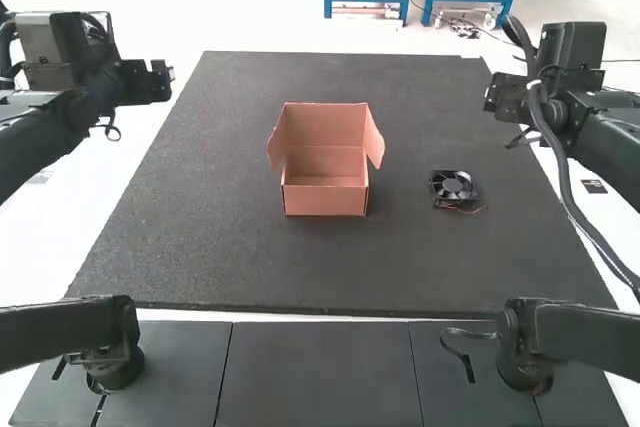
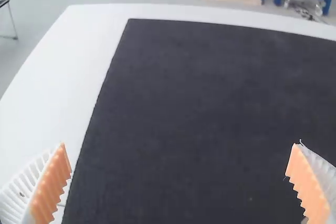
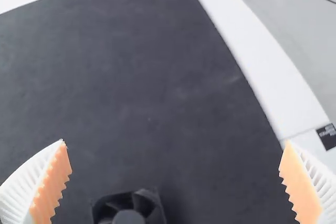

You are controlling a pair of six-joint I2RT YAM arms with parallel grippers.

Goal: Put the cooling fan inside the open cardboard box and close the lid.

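Observation:
An open brown cardboard box [image 1: 322, 162] stands in the middle of the black mat, its lid flap upright at the back and side flaps spread. A small black cooling fan [image 1: 453, 188] with thin wires lies flat on the mat to the box's right. My left gripper [image 2: 178, 187] is open, raised over the mat's far left part, well away from the box, with nothing between its orange pads [image 2: 50, 184]. My right gripper [image 3: 173, 182] is open too, held above the far right of the mat, and the fan [image 3: 128, 208] lies below between its fingers' line, untouched.
The black mat [image 1: 200, 207] covers most of the white table [image 1: 90, 217]. White table margin runs along both sides. The two arm bases [image 1: 110, 362] sit on dark plates at the front edge. A small black label [image 3: 328, 129] lies on the white margin at the right.

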